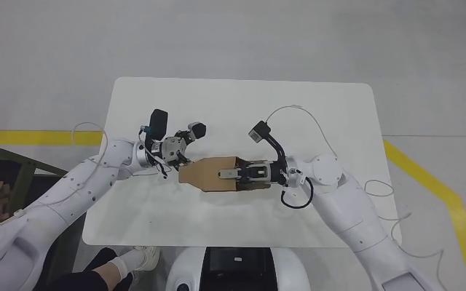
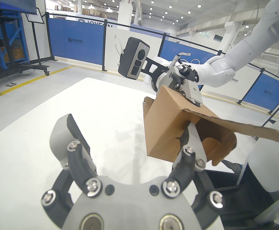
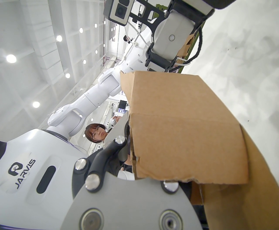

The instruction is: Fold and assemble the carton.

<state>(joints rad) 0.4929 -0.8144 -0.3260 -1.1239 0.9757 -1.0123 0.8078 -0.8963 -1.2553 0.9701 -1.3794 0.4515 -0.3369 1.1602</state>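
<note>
Top view showed you the brown carton [image 1: 205,174], half folded with its flaps loose, over the middle of the table and close to the left gripper. The right gripper [image 1: 231,174] clamped one wall. The left gripper [image 2: 130,135] gaped wide, one finger [image 2: 191,139] touching its open end.

White table [image 1: 328,109] on a pale grey floor [image 1: 218,36], with a yellow line [image 1: 44,137] painted across it. Beyond, blue perforated panels [image 2: 82,45] framed in black rail, near a black wheeled stand [image 2: 40,65]. Overhead, rows of round ceiling lights [image 2: 167,13] around a white column [image 2: 125,10].
</note>
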